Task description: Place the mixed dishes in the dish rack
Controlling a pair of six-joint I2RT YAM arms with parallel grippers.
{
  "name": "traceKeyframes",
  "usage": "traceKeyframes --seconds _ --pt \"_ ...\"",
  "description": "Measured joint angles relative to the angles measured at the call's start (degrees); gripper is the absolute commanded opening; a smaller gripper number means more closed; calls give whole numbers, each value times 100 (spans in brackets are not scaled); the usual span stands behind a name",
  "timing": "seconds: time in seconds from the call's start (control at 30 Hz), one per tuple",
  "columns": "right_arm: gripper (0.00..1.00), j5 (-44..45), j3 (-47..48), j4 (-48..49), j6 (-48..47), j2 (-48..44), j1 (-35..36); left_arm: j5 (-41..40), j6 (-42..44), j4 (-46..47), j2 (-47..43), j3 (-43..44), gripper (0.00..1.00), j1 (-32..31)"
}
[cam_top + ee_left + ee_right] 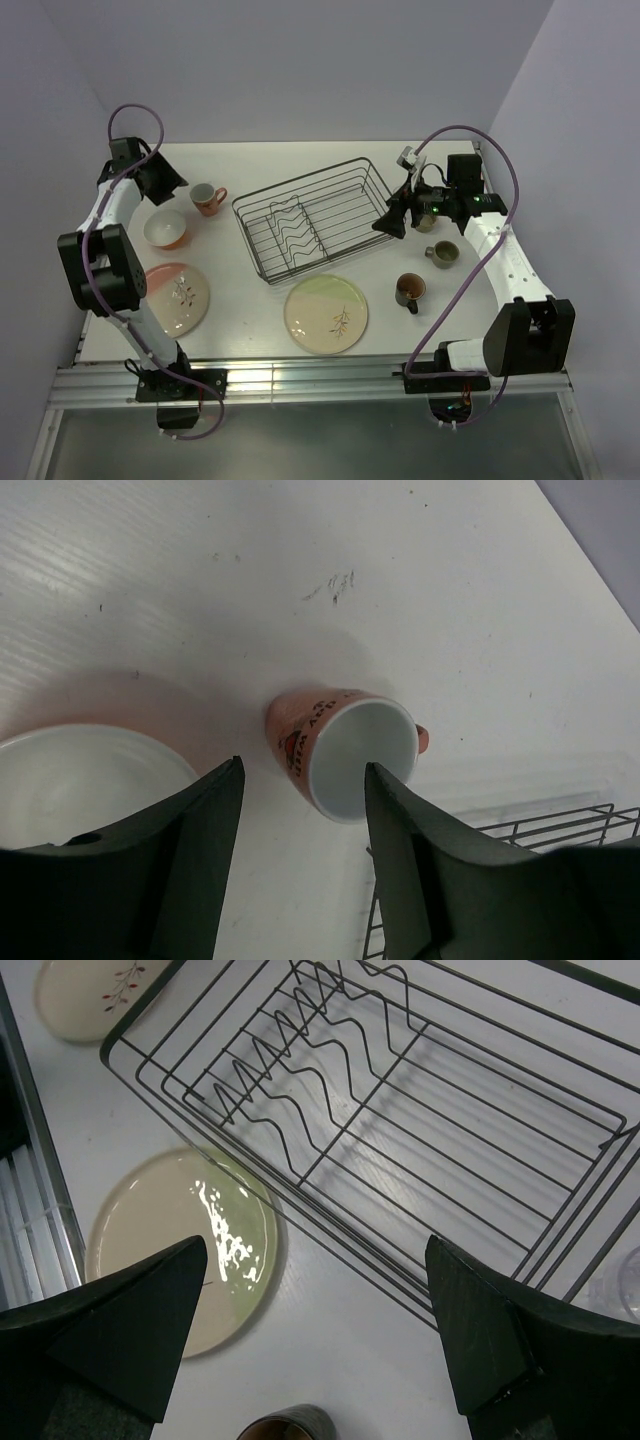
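Note:
The black wire dish rack (315, 217) stands mid-table with nothing in it. The pink mug (207, 199) stands left of it, upright, and shows in the left wrist view (345, 755). My left gripper (178, 187) is open just above and beside that mug (303, 770), touching nothing. The orange-outside bowl (166, 229), pink-tinted plate (175, 297), green-tinted plate (326, 314), brown mug (410, 290) and olive mug (443, 253) sit on the table. My right gripper (388, 226) is open and empty at the rack's right end (315, 1250). The clear glass (427, 224) is half hidden behind it.
The right wrist view shows the rack's wavy dividers (300, 1050), the green-tinted plate (185, 1245), the pink-tinted plate (95, 995) and a dark mug rim (290, 1425) under the fingers. The bowl (90, 780) lies on the near side of my left fingers. Walls close the table's sides.

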Motion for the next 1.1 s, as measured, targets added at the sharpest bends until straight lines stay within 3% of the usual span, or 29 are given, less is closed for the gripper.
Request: traceKeyframes --seconds 0.27,0.77,0.93,1.1 --pt "97 -17 0 44 2 9 0 -70 251 -315 538 402 56 -236" --pt "96 -70 0 39 -24 28 0 -605 387 -579 898 496 22 -595" --pt "96 -136 24 -26 -76 28 0 -645 398 -549 898 494 0 -586" --pt "96 -245 321 -444 -385 48 15 -555 341 -337 756 278 0 -557"
